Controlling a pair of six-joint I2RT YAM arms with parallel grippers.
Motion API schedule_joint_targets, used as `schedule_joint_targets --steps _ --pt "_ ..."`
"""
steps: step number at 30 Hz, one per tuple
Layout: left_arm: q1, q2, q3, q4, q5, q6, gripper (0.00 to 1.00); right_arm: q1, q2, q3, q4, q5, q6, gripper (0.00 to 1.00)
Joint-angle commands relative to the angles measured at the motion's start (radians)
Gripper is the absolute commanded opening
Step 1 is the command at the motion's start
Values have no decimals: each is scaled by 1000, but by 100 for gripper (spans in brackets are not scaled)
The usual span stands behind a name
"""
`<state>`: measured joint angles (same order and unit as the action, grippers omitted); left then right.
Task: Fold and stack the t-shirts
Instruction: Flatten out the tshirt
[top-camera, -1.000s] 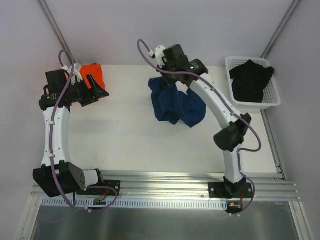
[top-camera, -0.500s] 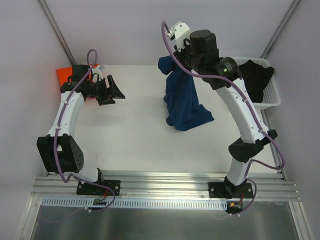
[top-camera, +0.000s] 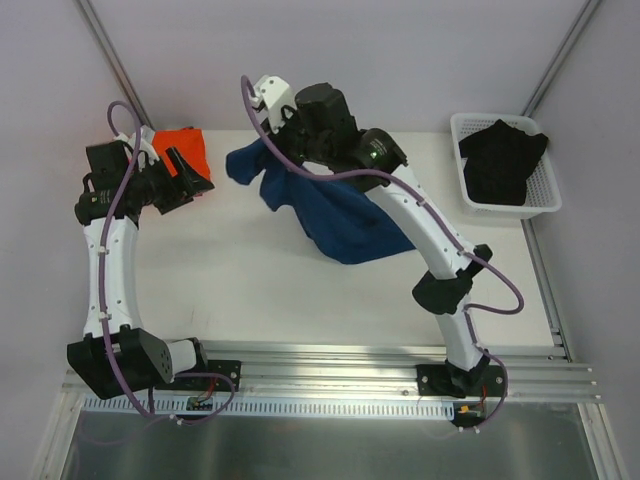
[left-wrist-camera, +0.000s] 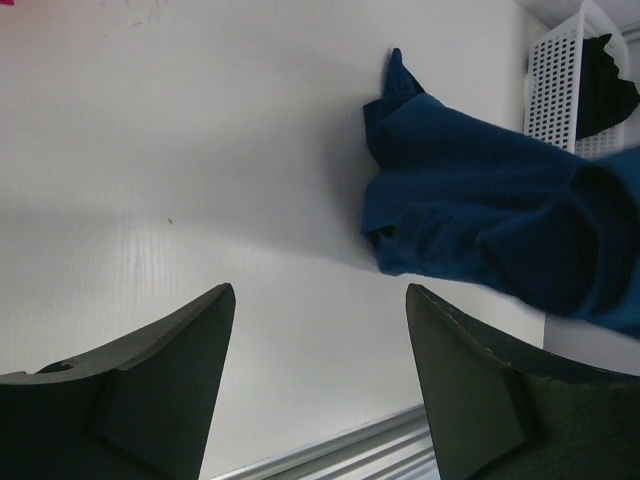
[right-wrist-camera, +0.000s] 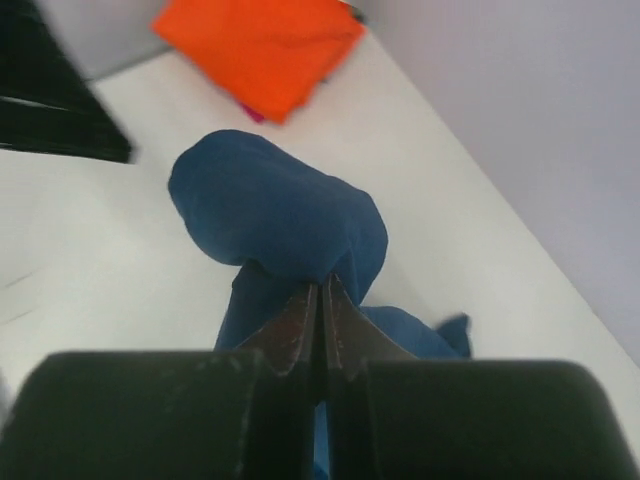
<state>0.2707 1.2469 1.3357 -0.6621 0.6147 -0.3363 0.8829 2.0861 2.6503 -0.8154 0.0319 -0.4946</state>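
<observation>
The navy blue t-shirt (top-camera: 345, 215) hangs bunched from my right gripper (top-camera: 285, 150), which is shut on a fold of it above the back middle of the table; its lower part trails on the table to the right. The right wrist view shows the jaws closed on the navy cloth (right-wrist-camera: 280, 215). Its print is hidden. The orange t-shirt (top-camera: 183, 143) lies folded at the back left corner and also shows in the right wrist view (right-wrist-camera: 260, 45). My left gripper (top-camera: 203, 177) is open and empty beside the orange shirt, its fingers (left-wrist-camera: 180, 370) wide apart over bare table, facing the navy shirt (left-wrist-camera: 480, 220).
A white basket (top-camera: 545, 205) with black cloth (top-camera: 502, 160) in it stands at the back right; it shows in the left wrist view (left-wrist-camera: 555, 80) too. An aluminium rail (top-camera: 330, 350) runs along the table's near edge. Bare table lies between the two arms.
My right gripper has swung left with the navy shirt, dragging it across the back of the table. My left gripper has pulled back left, next to the orange shirt.
</observation>
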Motion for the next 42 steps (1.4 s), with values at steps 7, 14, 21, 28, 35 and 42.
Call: schedule_joint_targets --steps 7,14,21,28,35,42 --pt "-4 6 -23 10 8 -20 69 -39 -257 47 136 -57 -16 1" --pt "-4 63 8 15 28 -30 68 -379 -420 -225 33 -90 2 1" --pt "-18 124 46 15 80 -38 68 -414 -318 -346 -91 -177 5 1" --pt "-135 143 39 22 88 -53 70 -417 -150 -434 -142 -280 39 1" --pt "-122 152 68 24 60 -75 70 -414 -121 -328 -114 -305 122 1" --pt "10 140 99 30 54 -95 71 -285 -103 -121 4 -487 310 1"
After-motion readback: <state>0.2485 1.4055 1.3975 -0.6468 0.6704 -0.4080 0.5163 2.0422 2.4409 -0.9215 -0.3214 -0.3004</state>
